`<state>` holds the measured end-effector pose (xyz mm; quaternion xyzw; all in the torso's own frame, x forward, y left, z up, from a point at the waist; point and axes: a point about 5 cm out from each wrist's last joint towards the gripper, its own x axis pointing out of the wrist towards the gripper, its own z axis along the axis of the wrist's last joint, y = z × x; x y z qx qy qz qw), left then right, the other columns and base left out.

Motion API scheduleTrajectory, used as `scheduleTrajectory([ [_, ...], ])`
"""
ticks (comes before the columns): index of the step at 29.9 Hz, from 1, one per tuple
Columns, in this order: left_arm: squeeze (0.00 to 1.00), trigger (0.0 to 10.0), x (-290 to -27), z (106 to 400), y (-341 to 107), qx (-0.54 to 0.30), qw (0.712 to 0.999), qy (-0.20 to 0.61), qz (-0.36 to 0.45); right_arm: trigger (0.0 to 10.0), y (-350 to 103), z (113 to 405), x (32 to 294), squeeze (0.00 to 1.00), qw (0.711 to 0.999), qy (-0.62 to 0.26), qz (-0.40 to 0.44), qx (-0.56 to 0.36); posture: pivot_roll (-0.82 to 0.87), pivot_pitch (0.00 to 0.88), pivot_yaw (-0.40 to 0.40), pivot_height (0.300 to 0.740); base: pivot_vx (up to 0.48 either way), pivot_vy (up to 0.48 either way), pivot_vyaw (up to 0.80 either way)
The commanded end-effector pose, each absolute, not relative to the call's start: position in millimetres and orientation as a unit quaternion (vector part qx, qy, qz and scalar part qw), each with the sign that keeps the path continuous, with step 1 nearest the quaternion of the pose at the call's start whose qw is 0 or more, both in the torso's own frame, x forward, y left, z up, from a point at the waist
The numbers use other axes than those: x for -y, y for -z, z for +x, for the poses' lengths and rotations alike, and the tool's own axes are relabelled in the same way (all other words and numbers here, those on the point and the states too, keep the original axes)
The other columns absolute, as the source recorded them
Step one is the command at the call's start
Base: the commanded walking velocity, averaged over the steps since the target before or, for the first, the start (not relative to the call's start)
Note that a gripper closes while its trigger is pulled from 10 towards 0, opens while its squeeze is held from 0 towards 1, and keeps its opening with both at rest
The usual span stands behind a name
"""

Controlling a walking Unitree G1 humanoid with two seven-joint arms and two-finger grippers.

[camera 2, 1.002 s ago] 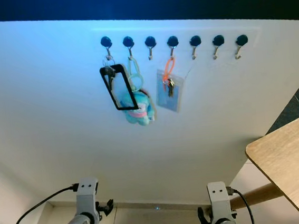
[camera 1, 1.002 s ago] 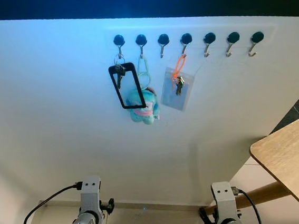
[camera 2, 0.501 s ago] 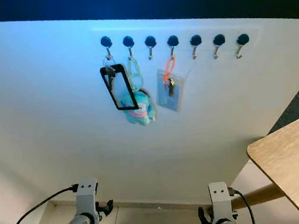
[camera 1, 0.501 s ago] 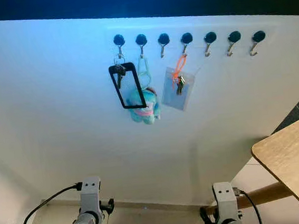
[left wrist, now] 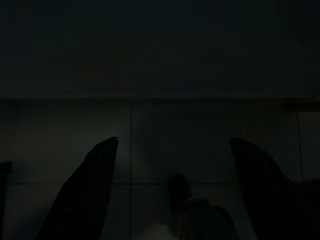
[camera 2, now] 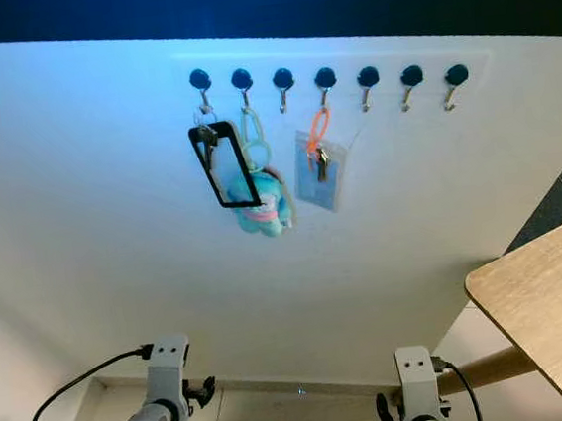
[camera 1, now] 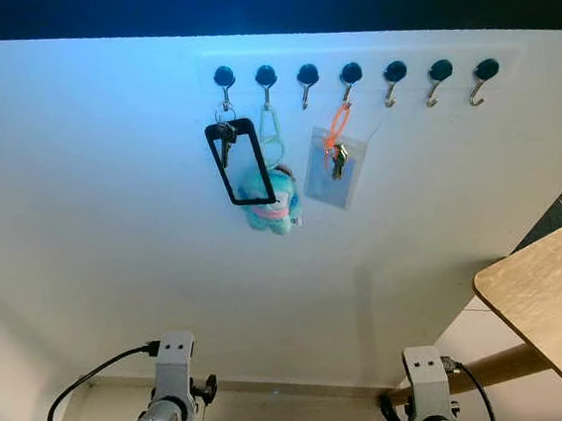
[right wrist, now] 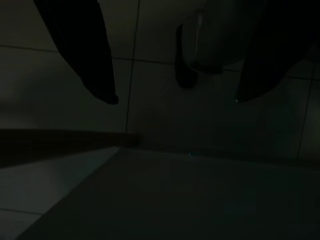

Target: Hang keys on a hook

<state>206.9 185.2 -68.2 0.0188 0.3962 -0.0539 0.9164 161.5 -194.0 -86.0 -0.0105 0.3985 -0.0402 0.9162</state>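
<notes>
White wall (camera 1: 110, 187) with row of seven black-capped hooks (camera 1: 351, 72). From row's left end: first hook holds keys (camera 1: 226, 141) with black rectangular tag; second, teal plush (camera 1: 271, 199); fourth, orange loop with clear card sleeve (camera 1: 335, 165). Keys look already hung. Both arms hang low under row. Left gripper (left wrist: 172, 165) fingers spread, empty; right gripper (right wrist: 172, 97) fingers spread, empty, over tiled floor. Advice: keep arms down, clear of hanging items, check ring sits fully in hook. Versus a second ago: arms at same height, hung items unchanged.

white wall (camera 1: 111, 207), teal plush (camera 1: 270, 200), orange loop (camera 1: 336, 126)
</notes>
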Motion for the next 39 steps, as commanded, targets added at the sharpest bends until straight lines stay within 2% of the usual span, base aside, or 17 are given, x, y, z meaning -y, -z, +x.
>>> scheduleTrajectory([
  [1,0.0,10.0,-181.5,203.7,70.6,-0.403,0.912,0.066,0.028,10.0,88.6,156.4,195.1,0.0,0.911,0.051,0.0,-0.409,0.02,0.002,-0.004,0.74,0.0,0.0,0.0],
  [16,0.0,10.0,-178.3,199.9,72.9,-0.41,0.906,0.092,0.05,10.0,88.9,155.8,193.9,0.0,0.911,0.046,-0.007,-0.41,0.02,0.004,-0.014,0.74,0.0,0.0,0.0],
  [30,0.0,10.0,-182.7,205.8,69.3,-0.4,0.913,0.071,0.043,10.0,87.3,160.1,195.2,0.0,0.912,0.037,-0.014,-0.409,0.02,0.0,-0.025,0.74,0.0,0.0,0.0],
  [39,0.0,10.0,-179.2,204.4,71.7,-0.418,0.906,0.066,0.025,10.0,83.5,168.6,193.7,0.0,0.918,0.053,0.003,-0.393,0.02,0.0,-0.011,0.74,0.0,0.0,0.0],
])
